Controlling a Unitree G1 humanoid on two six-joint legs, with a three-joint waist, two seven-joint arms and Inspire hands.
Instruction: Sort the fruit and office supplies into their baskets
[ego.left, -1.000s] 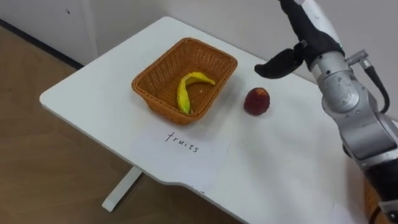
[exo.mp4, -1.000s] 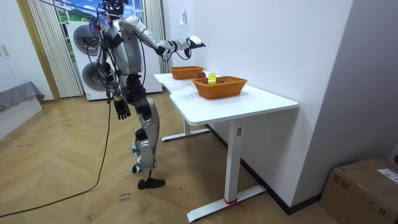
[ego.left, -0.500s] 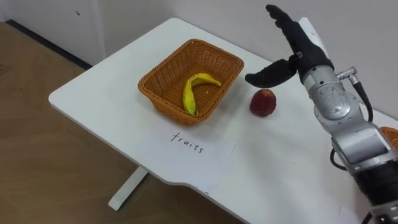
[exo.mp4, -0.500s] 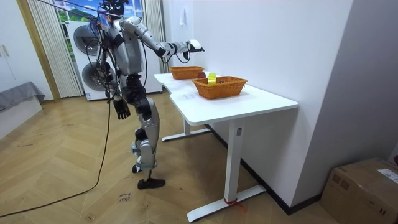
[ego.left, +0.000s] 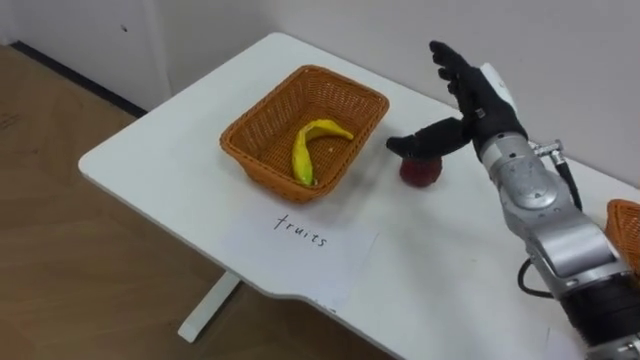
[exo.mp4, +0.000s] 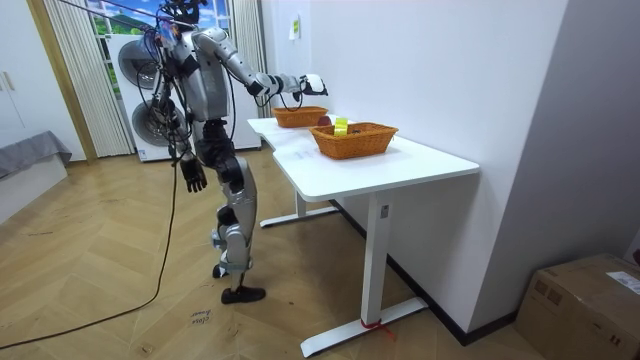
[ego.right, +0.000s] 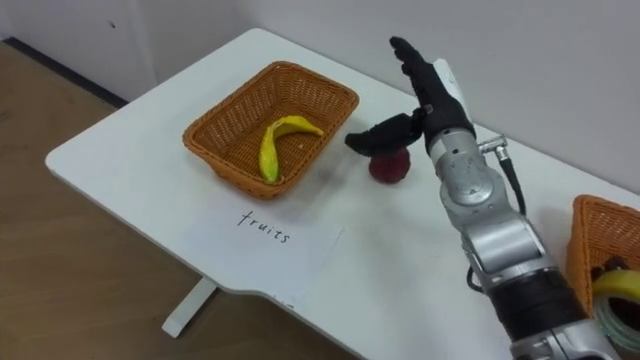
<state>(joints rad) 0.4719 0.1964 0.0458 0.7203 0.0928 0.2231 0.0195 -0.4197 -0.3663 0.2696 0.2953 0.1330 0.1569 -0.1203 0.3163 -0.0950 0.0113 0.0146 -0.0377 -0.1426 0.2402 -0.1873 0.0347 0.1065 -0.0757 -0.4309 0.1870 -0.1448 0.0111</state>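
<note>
**Open right hand hovering at the red fruit**

The right hand's fingers (ego.left: 455, 72) are standing straight and close together, pointing up and away from the robot. The thumb is reaching out sideways over the top of the red fruit (ego.left: 421, 173); whether it is touching cannot be told. The right hand (ego.left: 490, 102) is holding nothing. The red fruit is lying on the white desk (ego.left: 170, 150), just beside the far right corner of the wicker fruit basket (ego.left: 262, 118), in which a yellow banana (ego.left: 304, 152) is lying. A sheet of paper (ego.left: 300, 235) with handwriting is lying in front of that basket. A second wicker basket (ego.right: 598, 235) is sitting well apart at the desk's right, holding a yellow thing (ego.right: 618, 284). In the room view the robot is standing at the desk's long side, and the left hand (exo.mp4: 196, 178) is hanging by its thigh.
</note>
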